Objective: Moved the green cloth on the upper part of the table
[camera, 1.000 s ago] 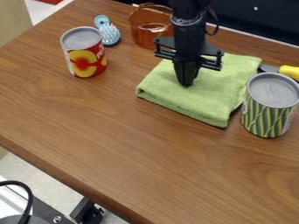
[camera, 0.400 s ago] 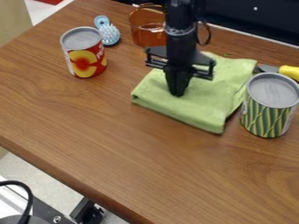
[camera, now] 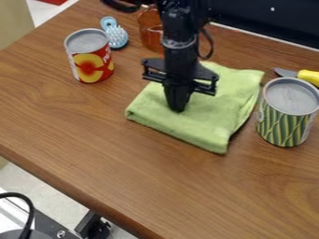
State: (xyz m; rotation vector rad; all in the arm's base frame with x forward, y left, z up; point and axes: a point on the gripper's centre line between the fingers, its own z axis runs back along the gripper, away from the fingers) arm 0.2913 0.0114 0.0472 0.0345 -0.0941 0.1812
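The black gripper points down onto the folded green cloth, left of the cloth's middle. Its fingers are together, shut on the cloth's upper layer. The cloth lies on the wooden table as a thick folded square, turned at a slant, with the arm rising behind it and covering part of its back edge.
A red can stands left of the cloth, and a green patterned can is close to its right. Behind are a blue brush, an amber pot and a yellow-handled knife. The wooden table's near edge runs diagonally at lower left.
Gripper and green cloth have moved together toward the camera and a little left. A wider gap now separates the cloth from the green patterned can. The cans have stayed put.
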